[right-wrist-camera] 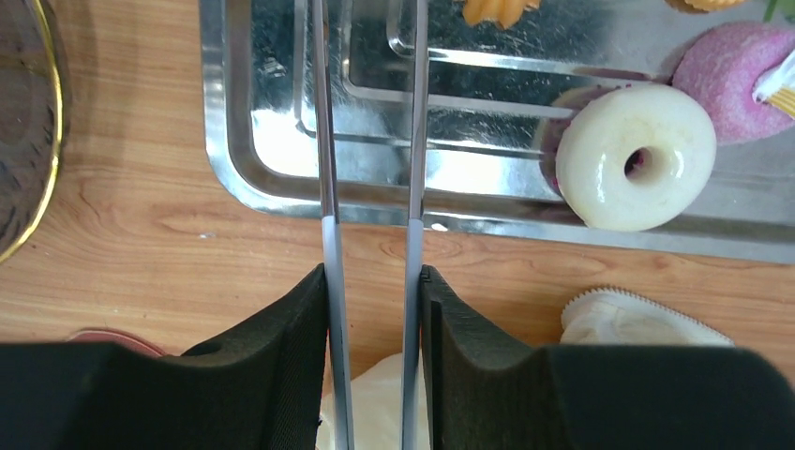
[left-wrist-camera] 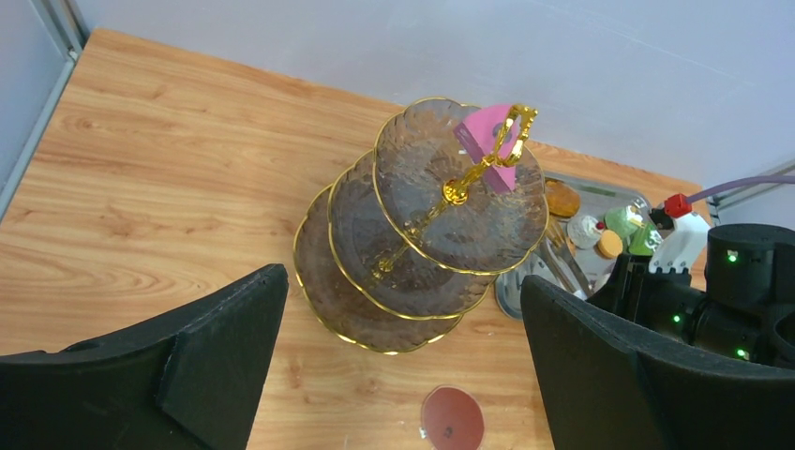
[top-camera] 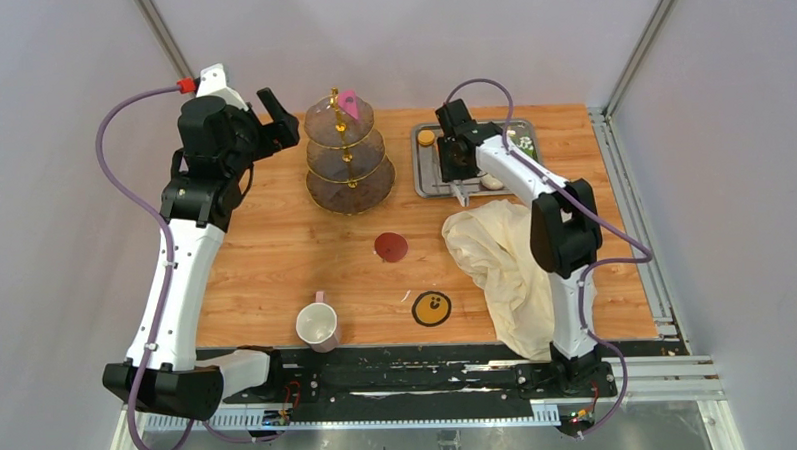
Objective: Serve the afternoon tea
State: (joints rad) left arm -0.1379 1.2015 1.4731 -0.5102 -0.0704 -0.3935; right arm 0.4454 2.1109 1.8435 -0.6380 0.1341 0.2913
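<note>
The three-tier stand (top-camera: pixel 320 191) is at the frame's upper centre, with a pink cake (top-camera: pixel 349 104) on its top tier. A mug (top-camera: pixel 317 325) sits lower centre on the desk (top-camera: pixel 265 240), and a cream cloth (top-camera: pixel 501 266) lies at right.

One three-plate stand (top-camera: pixel 328 192), one cake slice (top-camera: pixel 349 105), one mug (top-camera: pixel 317 326), two donuts (right-wrist-camera: pixel 595 155), one tray (right-wrist-camera: pixel 244 141), one cloth (top-camera: pixel 496 252), one red mat (top-camera: pixel 390 246), one yellow mat (top-camera: pixel 431 308), one pair of tongs (right-wrist-camera: pixel 324 141).

Overhead wide; wrists near, apparently sharing tray (right-wrist-camera: pixel 272 141).

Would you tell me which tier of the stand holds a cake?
The top tier: a pink slice sits on it; the two below are bare.
</note>
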